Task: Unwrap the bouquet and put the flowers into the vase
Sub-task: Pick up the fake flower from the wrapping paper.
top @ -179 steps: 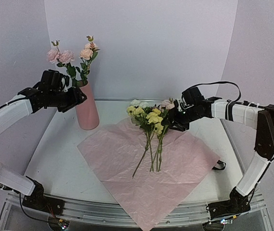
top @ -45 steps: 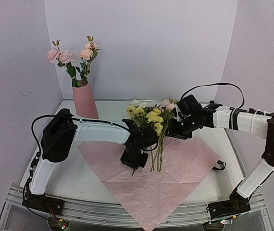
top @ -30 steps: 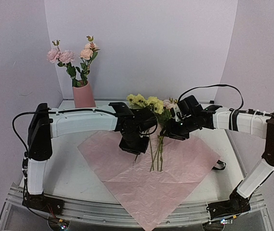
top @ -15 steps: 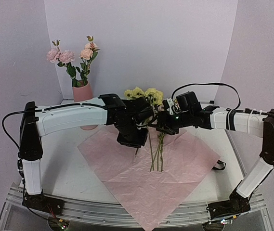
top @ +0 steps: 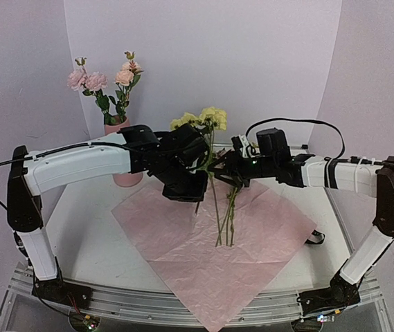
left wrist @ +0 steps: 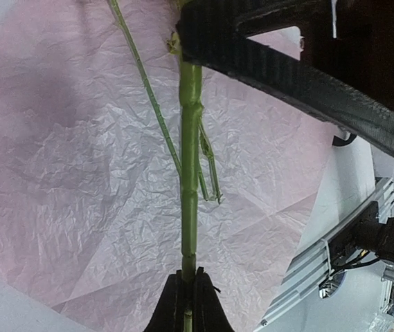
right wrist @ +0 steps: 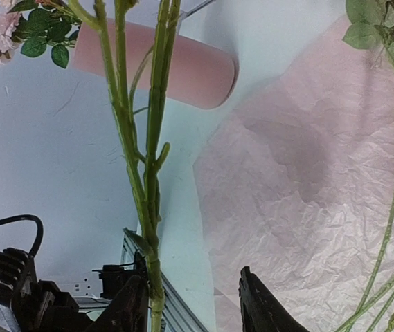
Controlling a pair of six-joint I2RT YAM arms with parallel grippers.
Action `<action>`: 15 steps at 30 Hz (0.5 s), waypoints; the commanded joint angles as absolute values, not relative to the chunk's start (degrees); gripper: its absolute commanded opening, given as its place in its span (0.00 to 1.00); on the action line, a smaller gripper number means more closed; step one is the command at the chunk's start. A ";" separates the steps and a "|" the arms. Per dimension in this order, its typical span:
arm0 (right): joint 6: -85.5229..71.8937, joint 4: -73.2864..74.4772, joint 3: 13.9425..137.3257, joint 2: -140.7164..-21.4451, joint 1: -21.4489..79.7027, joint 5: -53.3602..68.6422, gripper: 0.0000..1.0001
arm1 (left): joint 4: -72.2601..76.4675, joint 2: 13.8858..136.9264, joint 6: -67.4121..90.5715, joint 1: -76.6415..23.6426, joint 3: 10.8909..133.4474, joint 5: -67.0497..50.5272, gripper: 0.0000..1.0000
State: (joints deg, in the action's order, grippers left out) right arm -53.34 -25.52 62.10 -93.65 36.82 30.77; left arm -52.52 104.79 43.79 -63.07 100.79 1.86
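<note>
- Since half a second ago, the left gripper (top: 198, 160) has carried the yellow flowers (top: 200, 118) higher, and the right gripper (top: 219, 164) has edged in closer beside it.
- Top external: the left gripper is clamped on the yellow flowers' stems. The blooms stand above its fingers and the stem ends hang below them.
- The right gripper sits just beside the left one, at the same stems.
- Behind the left arm, away from its fingers, stands the vase (top: 127, 178), upright, with pink roses (top: 89, 79) in it.
- Below both grippers a crinkled pink paper sheet (top: 203, 270) lies flat on the table (top: 86, 242). A few loose stems (top: 228, 216) rest on it under the right gripper.
- Left wrist: the fingers (left wrist: 176, 315) are closed tight on one thick green stem, which runs straight away from them. The right gripper's black body is at the far end of that stem. The paper lies beneath, and the table's metal rail (left wrist: 345, 242) is off to one side.
- Right wrist: the jaws stand apart. The green stems run along the inner face of one finger (right wrist: 133, 308), and the rest of the gap is free.
- Beyond the fingertips are the vase and the roses. The loose stems cross the paper on the other finger's side.
</note>
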 commanded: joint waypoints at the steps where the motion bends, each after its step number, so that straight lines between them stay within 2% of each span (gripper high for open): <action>1: -57.51 -32.35 60.75 -92.21 36.74 34.19 0.45 | -46.63 101.22 44.31 -63.37 100.20 0.88 0.00; 4: -58.33 -32.89 60.70 -92.41 36.78 35.06 0.45 | -45.97 101.08 44.21 -63.37 100.08 0.88 0.00; 6: -58.94 -33.77 60.40 -92.44 36.73 35.66 0.40 | -45.84 101.26 44.34 -63.42 100.17 0.83 0.00; 11: -58.35 -33.94 60.18 -91.66 36.74 36.11 0.17 | -45.44 101.51 44.97 -63.44 100.17 0.94 0.02; 13: -57.64 -33.91 59.96 -91.24 36.70 36.40 0.04 | -45.31 101.29 45.48 -63.54 99.91 1.54 0.09; 15: -56.85 -33.90 59.54 -90.75 36.69 36.47 0.00 | -45.25 100.66 46.08 -63.55 99.59 2.48 0.25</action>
